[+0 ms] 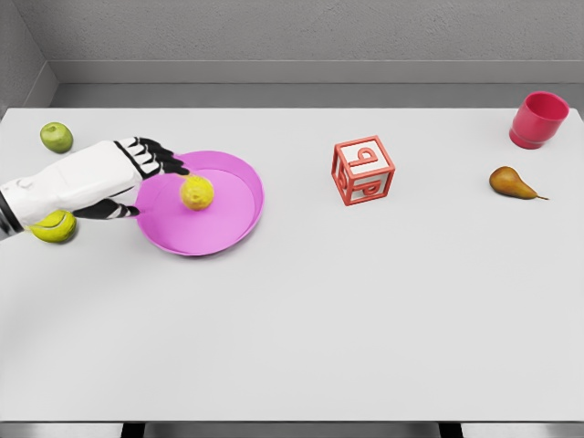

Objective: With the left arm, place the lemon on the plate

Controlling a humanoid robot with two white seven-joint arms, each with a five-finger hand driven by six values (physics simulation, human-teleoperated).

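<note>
White table (pixel 301 319), letter-marked block (pixel 363 171), lemon (pixel 196 192) on plate (pixel 239 224)

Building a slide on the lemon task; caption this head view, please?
Left hand open beside the pink plate, lemon resting on it.

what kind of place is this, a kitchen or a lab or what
Most likely a simulated tabletop test scene, not a kitchen: a bare white table against plain grey walls, with unrelated props scattered on it, such as a letter block, a pear and a pink plate holding a lemon.
</note>
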